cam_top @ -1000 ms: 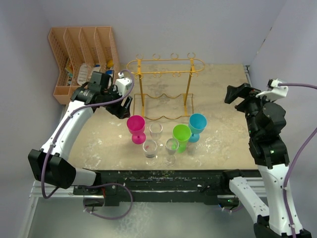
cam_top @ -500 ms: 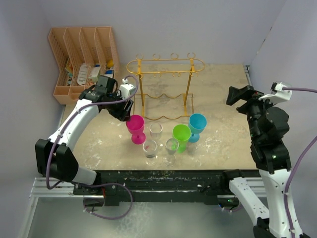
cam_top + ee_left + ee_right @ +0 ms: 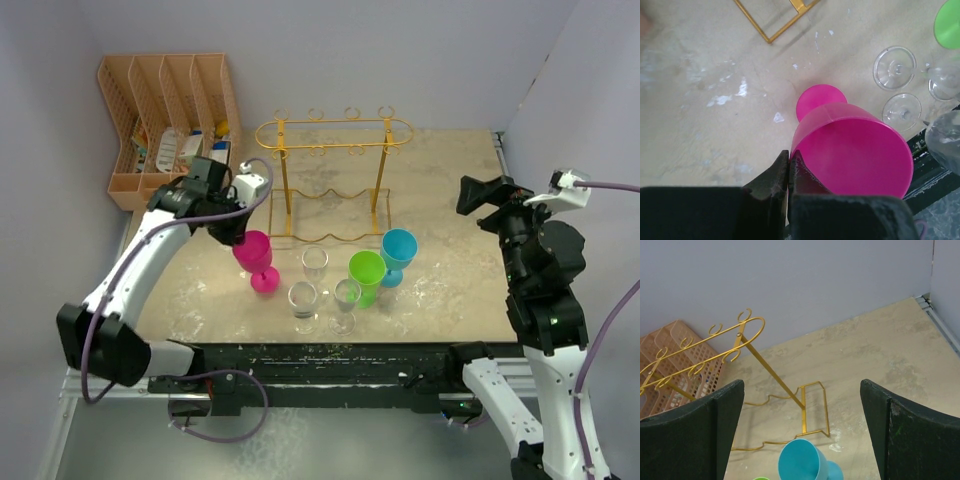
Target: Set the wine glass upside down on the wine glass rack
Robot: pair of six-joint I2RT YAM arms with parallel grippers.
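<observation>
Since a second ago, the left gripper (image 3: 789, 162) has clamped shut on the rim of the magenta plastic wine glass (image 3: 252, 252) and pulled it toward 8 o'clock, tipping it. That glass now stands at 7 o'clock from the golden-yellow wire wine glass rack (image 3: 284, 180), near its base but apart, mouth still upward. The right gripper (image 3: 480, 198) hangs wide open and empty at 3 o'clock over the beige table (image 3: 450, 170). Grasping looks done; lifting, inverting and hanging remain.
</observation>
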